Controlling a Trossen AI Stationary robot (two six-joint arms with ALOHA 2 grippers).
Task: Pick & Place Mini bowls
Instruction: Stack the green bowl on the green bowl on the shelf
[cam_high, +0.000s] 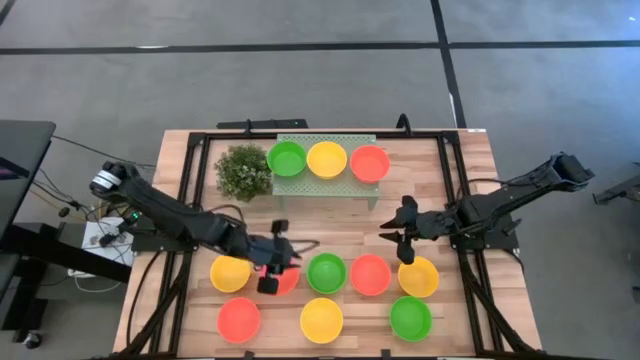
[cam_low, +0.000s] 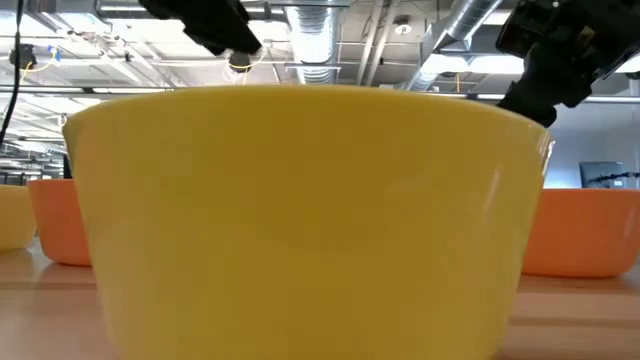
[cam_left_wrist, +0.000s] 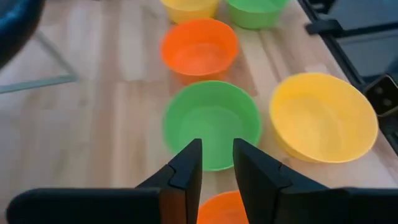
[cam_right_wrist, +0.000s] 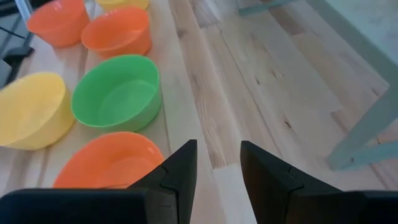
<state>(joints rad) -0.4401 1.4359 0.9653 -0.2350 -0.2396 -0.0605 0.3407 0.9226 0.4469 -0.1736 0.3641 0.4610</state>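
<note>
Three mini bowls, green (cam_high: 287, 158), yellow (cam_high: 326, 159) and red-orange (cam_high: 369, 163), sit on the pale green tray (cam_high: 322, 184). Several more stand on the wood in two rows. My left gripper (cam_high: 292, 262) (cam_left_wrist: 216, 163) hovers over a red-orange bowl (cam_high: 285, 281) (cam_left_wrist: 224, 208), its fingers slightly apart and pointing at a green bowl (cam_high: 326, 272) (cam_left_wrist: 211, 124). My right gripper (cam_high: 392, 241) (cam_right_wrist: 217, 163) is open above bare wood, beside a red-orange bowl (cam_high: 370, 274) (cam_right_wrist: 109, 163).
A bushy green plant (cam_high: 242, 170) stands left of the tray. A yellow bowl (cam_low: 300, 220) fills the low view, with orange bowls on either side of it. Bare wood lies between the tray and the bowl rows. Black rails (cam_high: 450, 180) run along the table's sides.
</note>
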